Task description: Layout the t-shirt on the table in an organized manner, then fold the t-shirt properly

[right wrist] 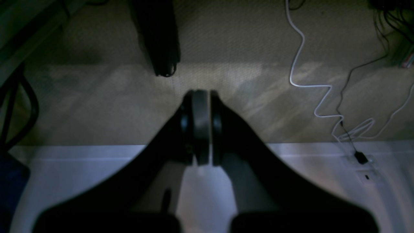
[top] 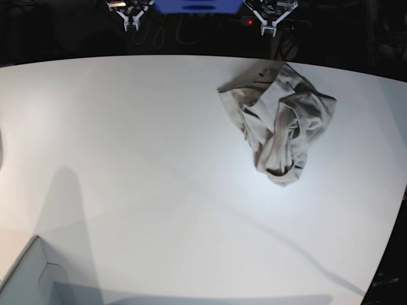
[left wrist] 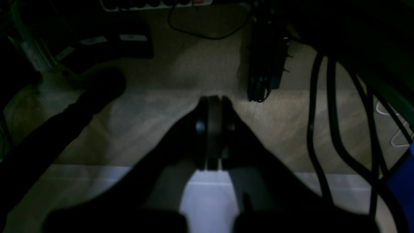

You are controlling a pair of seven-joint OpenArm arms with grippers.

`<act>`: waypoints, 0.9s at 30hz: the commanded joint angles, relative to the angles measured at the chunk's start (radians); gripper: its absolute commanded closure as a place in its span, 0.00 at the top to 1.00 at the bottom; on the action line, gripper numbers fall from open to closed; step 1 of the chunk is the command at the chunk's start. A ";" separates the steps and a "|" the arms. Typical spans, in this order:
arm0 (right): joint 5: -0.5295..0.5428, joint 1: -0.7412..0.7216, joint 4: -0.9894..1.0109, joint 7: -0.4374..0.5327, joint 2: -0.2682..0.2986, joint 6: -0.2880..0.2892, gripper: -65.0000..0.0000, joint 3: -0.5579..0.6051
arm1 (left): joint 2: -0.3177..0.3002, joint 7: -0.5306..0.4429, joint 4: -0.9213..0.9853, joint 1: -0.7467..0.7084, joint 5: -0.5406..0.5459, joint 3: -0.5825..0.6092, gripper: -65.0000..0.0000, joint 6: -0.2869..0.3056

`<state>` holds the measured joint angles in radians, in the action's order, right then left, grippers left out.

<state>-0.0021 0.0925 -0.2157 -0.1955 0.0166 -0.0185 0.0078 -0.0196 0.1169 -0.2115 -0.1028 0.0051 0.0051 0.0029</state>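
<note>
While t-shirt lies crumpled in heap on far right part of white table, near curved far edge, layout step not begun. Left gripper pinched closed, empty, parked beyond table edge over carpet. Right gripper likewise closed on nothing, over carpet. Next move likely: spread jaws, reach in to heap, find hem or shoulder seams, pull cloth flat toward table centre.
</note>
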 commanded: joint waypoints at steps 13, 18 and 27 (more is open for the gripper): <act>0.003 0.006 -0.001 -0.003 0.012 0.021 0.00 0.001 | -0.003 0.004 -0.004 -0.005 0.000 0.002 0.00 -0.007; 0.003 0.008 -0.001 -0.003 0.012 0.021 0.00 0.001 | -0.003 0.004 -0.004 -0.005 0.002 0.002 0.00 -0.007; 0.003 0.217 -0.294 -0.003 0.036 0.022 0.00 -0.001 | -0.033 0.000 -0.182 -0.179 0.003 -0.004 0.00 -0.005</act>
<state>-0.0017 0.3016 -0.5186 -0.1970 0.0509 -0.0151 0.0078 -0.0444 0.1162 -0.3965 -0.2703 0.0097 0.0017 0.0025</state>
